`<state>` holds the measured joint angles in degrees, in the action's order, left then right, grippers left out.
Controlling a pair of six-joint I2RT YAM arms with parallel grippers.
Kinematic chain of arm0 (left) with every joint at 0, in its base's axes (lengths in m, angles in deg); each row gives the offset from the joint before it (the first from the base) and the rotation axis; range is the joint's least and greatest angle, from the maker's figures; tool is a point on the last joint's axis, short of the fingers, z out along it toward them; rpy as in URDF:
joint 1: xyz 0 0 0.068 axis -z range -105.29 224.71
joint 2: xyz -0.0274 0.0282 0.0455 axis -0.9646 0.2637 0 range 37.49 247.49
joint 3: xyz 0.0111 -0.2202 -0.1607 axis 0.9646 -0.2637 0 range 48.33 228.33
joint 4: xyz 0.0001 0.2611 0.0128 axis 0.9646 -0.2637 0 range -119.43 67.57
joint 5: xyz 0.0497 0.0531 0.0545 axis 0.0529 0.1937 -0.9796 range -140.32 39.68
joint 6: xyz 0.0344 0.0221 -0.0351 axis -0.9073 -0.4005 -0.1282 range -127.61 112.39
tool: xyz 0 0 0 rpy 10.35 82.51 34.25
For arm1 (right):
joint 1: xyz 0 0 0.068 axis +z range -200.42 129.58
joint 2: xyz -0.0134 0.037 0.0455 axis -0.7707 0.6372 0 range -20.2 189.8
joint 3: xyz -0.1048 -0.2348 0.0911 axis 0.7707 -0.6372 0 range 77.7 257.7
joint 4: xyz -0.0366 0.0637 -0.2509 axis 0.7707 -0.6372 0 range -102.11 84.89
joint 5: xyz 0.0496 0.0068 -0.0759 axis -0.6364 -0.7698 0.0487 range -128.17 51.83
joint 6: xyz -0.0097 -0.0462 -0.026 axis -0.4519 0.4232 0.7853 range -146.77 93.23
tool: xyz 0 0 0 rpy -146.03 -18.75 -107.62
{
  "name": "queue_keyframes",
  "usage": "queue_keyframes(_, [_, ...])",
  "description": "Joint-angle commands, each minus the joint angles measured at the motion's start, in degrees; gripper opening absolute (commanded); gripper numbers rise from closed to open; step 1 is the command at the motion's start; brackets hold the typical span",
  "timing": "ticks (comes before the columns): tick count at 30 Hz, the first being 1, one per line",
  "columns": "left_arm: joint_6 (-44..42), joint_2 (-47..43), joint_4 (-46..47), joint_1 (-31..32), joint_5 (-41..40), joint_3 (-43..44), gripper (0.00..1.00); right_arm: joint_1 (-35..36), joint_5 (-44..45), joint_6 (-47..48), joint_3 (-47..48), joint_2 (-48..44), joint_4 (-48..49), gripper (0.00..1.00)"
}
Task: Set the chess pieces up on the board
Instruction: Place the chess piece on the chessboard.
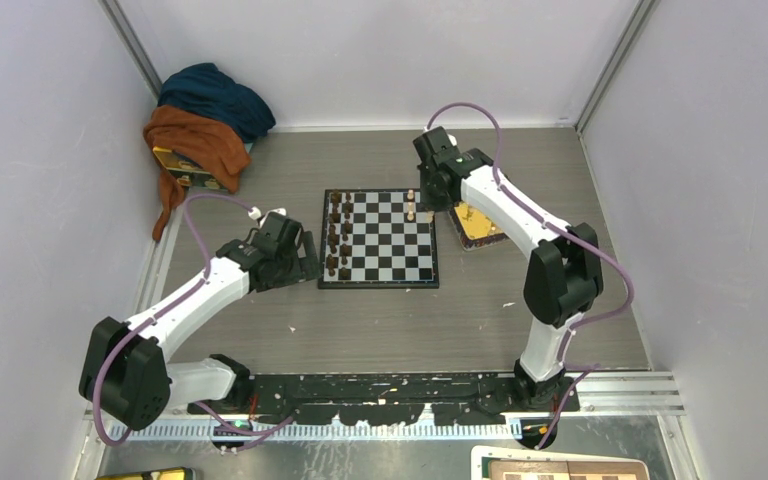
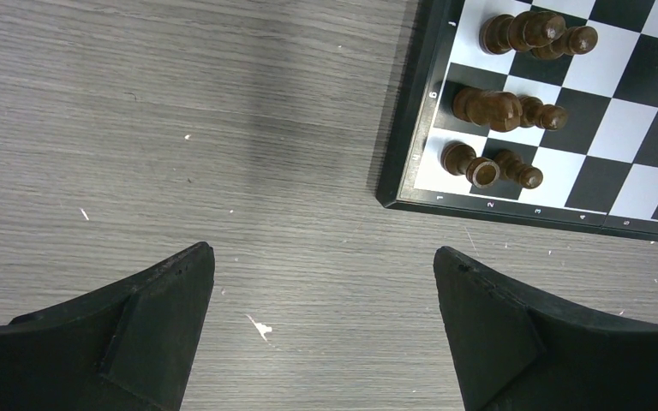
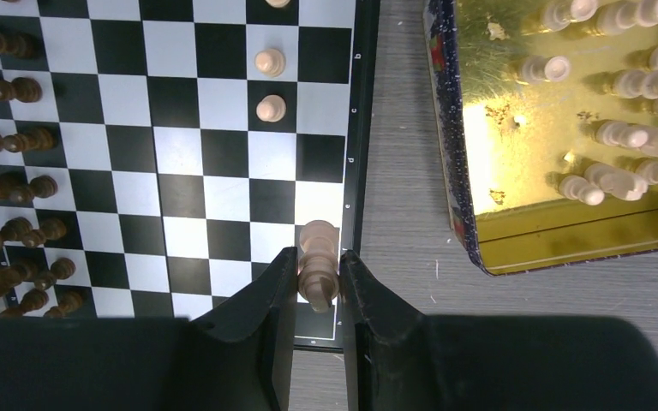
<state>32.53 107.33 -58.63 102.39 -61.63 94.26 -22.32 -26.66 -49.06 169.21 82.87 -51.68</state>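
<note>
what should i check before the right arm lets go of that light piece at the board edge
1. Grip: right jaws shut on the light piece: ok.
2. Piece resting on the board: not yet, still held up in the air.
3. Edge squares beyond the held piece bare: ok.
4. Placed light pieces clear of the jaws: ok.
5. Left jaws open over the table, beside the board's corner and off the board: ok.
6. Spare light pieces waiting in the yellow tray: ok, several lie there.
</note>
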Motion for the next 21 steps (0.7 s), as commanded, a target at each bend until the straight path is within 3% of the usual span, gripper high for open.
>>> queue_keyframes(1, [0.47, -1.21, 1.88, -0.08, 0.24, -0.05, 1.00, 0.27, -1.06, -0.28, 0.49, 1.24, 0.61, 0.01])
queue_keyframes(21, [-0.04, 1.55, 2.78, -0.08, 0.24, 0.60, 1.00, 0.36, -4.03, -0.24, -0.10, 8.26, 3.68, 0.01])
